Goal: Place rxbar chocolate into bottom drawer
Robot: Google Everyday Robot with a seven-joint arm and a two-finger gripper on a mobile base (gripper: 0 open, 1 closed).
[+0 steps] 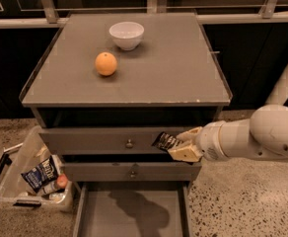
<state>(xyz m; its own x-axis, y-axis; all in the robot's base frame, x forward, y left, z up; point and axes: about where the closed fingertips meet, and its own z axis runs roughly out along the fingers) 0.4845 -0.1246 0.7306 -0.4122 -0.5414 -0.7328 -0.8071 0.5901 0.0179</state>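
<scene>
My gripper (179, 145) is in front of the cabinet's right side, level with the upper of the two knobbed drawers. It is shut on the rxbar chocolate (166, 141), a small black wrapper with white lettering that sticks out to the left of the fingers. The bottom drawer (92, 216) is pulled open below; its flat grey floor is bare and carries the arm's shadow. The bar hangs above the drawer's right rear part.
An orange (106, 63) and a white bowl (126, 35) sit on the cabinet top (173, 68). A clear bin (16, 179) with a blue-and-white snack packet (39, 173) stands on the floor at the left. Two shut drawers with knobs (129, 143) are above the open one.
</scene>
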